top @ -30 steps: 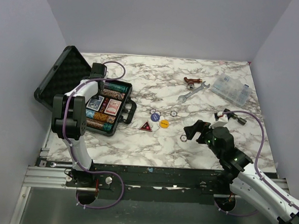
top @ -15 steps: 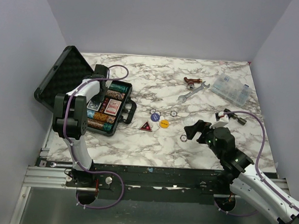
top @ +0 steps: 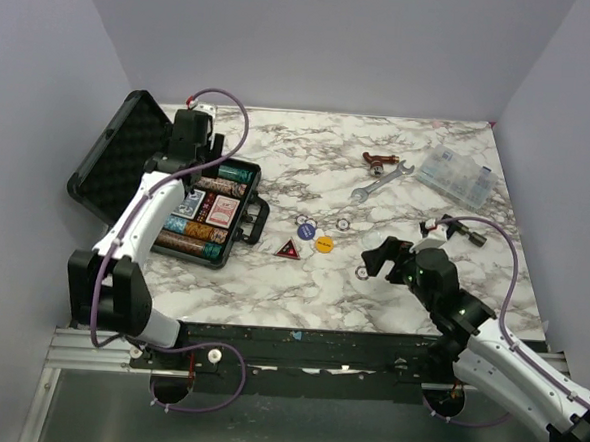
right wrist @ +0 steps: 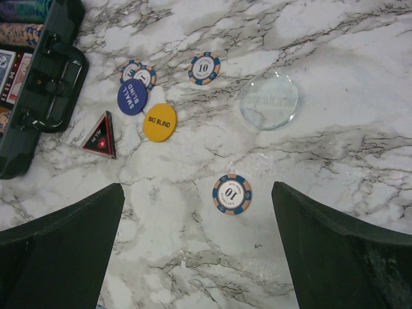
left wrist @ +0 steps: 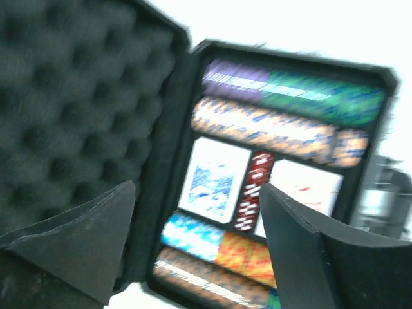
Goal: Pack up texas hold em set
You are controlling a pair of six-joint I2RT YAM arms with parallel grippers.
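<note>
While the left gripper [left wrist: 196, 193] hangs over the hinge side of the open case [top: 248, 206], its fingers stand spread wide with nothing between them. The case lies at the left of the table [top: 271, 285], its foam lid [top: 118, 165] tilted back toward the left wall, which leaves little room on that side. Inside, chip rows [left wrist: 290, 96] run along the far and near edges, with a blue deck [left wrist: 215, 183] and a red deck [top: 220, 212] between them. Right of the case handle [right wrist: 55, 90], bare marble separates the loose pieces: a triangle [right wrist: 100, 135], a yellow disc [right wrist: 159, 121], a blue disc [right wrist: 132, 96] overlapping a chip behind it, and a second chip [right wrist: 205, 68] further on. The right gripper [right wrist: 196, 190] hovers with its fingers fully apart above one lone chip [right wrist: 232, 194], which lies flat with open marble on every side; a clear disc [right wrist: 269, 100] lies near it. Toward the far right corner, well apart from the pieces, lie a wrench [top: 383, 181] and a clear box [top: 458, 176].
</note>
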